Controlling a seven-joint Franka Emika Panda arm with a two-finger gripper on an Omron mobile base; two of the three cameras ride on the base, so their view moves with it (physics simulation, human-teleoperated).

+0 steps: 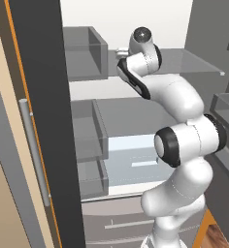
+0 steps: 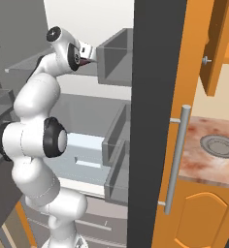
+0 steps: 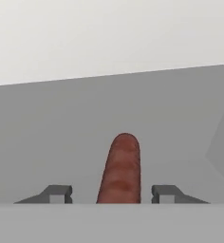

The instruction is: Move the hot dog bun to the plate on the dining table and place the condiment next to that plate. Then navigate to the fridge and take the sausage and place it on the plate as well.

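The sausage [image 3: 121,166], a short dark red-brown cylinder, lies on a grey shelf [image 3: 47,142] of the open fridge [image 1: 136,116], pointing away from the hand. My gripper [image 3: 110,193] is open and straddles the sausage's near end. One fingertip [image 3: 58,192] stands on each side, with a gap between each tip and the sausage. In the right base view the gripper [image 2: 89,55] reaches onto the upper shelf [image 2: 24,63], where a bit of red-brown sausage [image 2: 90,61] shows at its tip. In the left base view the wrist [image 1: 140,53] hides the fingers.
The fridge door [image 1: 41,121] stands open close on the left, with its bar handle [image 1: 34,150] and grey door bins [image 1: 85,53]. Lower shelves and drawers [image 1: 116,218] sit behind the arm. To the right are a marbled counter [image 2: 204,164] with a grey dish [image 2: 218,145], and orange cabinets [image 2: 204,218].
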